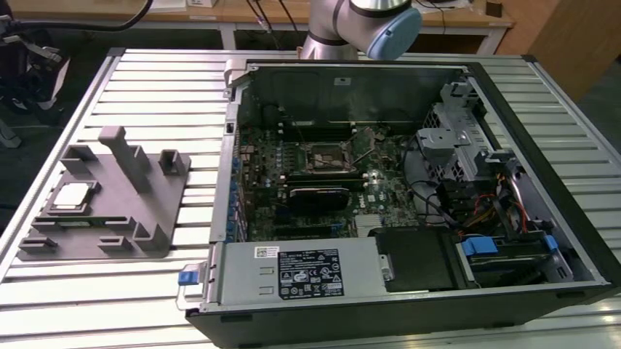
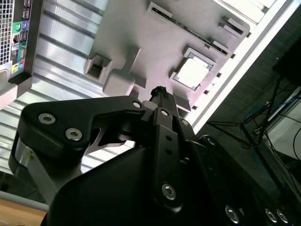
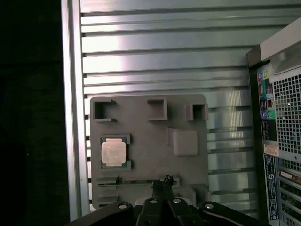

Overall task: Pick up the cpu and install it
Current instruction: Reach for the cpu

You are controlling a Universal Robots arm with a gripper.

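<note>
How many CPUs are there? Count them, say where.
1. The cpu lies in a recess of the grey fixture, at the exterior view's left of the computer case; others could be hidden inside it.

The flat square cpu (image 1: 73, 196) is showing silvery-white with a darker rim, the moulded plastic fixture plate (image 1: 126, 209) plain grey, the slatted metal table (image 1: 145, 94) silver with parallel dark stripes.

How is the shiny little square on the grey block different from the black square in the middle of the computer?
The cpu has a bright silvery-white top; the socket is dark with a silvery frame. The cpu lies out in the open on the grey fixture; the socket sits down inside the open computer case. Both are square and lie flat.
</note>
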